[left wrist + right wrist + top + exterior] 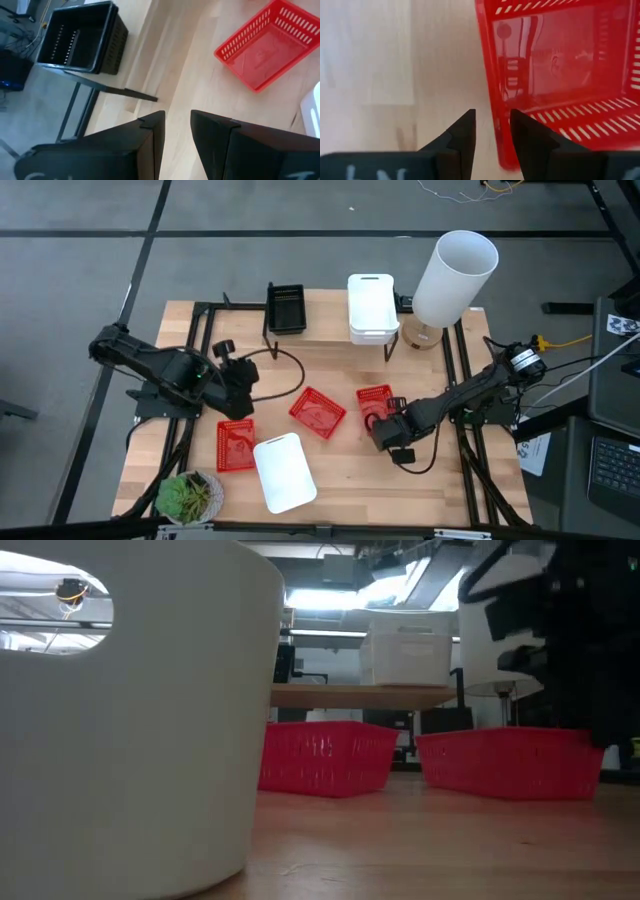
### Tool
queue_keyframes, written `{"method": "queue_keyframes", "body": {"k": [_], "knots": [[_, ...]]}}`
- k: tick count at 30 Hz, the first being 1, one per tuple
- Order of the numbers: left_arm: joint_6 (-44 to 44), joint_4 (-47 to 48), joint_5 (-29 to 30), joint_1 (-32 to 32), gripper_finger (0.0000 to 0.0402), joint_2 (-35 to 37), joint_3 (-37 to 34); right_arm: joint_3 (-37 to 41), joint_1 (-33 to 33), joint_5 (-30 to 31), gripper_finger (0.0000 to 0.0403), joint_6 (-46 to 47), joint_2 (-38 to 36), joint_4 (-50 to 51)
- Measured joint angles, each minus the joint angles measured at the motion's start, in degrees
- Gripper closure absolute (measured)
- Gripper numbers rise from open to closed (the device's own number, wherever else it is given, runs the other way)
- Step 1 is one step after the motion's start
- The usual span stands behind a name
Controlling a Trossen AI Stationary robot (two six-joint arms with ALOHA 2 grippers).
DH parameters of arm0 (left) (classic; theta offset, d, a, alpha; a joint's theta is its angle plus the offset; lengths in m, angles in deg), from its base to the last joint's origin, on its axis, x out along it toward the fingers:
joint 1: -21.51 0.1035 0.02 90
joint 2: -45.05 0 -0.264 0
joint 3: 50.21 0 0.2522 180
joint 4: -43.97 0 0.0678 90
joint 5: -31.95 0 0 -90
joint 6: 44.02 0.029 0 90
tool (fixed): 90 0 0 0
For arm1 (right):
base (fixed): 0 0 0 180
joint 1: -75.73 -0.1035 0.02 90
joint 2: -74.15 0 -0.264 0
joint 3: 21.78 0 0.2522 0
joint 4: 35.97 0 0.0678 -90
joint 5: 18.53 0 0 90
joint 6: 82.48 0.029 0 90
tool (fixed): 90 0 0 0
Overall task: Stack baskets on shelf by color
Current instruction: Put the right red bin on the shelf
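Left gripper (238,385) hovers part open and empty above bare tabletop (330,470). Right gripper (492,131) straddles the wall of a red basket (560,75), fingers parted, short of the shelf (330,330) holding black basket (286,307) and white baskets (371,307).

High view: your straight-down overview. Low view: tabletop level, white basket (130,720) close. Wrist views: close, sharing red baskets (267,42).

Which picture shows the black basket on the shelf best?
The left wrist view shows it best: the black basket fills the corner, open side up, standing at the shelf's end. The high view shows it small on the shelf's left end. The low view has it mostly hidden behind the white basket. The right wrist view shows none of it.
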Motion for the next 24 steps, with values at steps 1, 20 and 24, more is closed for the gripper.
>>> {"method": "queue_keyframes", "body": {"k": [1,20,24], "knots": [[0.03,0.40,0.00,0.04,0.0316,0.37,0.00,1.05,0.00,0.56,0.0282,0.13,0.02,-1.23],[7.28,-40.70,-10.33,0.03,0.0316,25.02,-42.75,-0.90,-0.52,5.98,0.0400,8.64,0.04,-9.75],[14.08,-52.01,-11.88,0.04,0.0316,29.69,-50.79,-8.92,-0.52,7.23,0.0401,5.91,0.04,-9.94]]}}
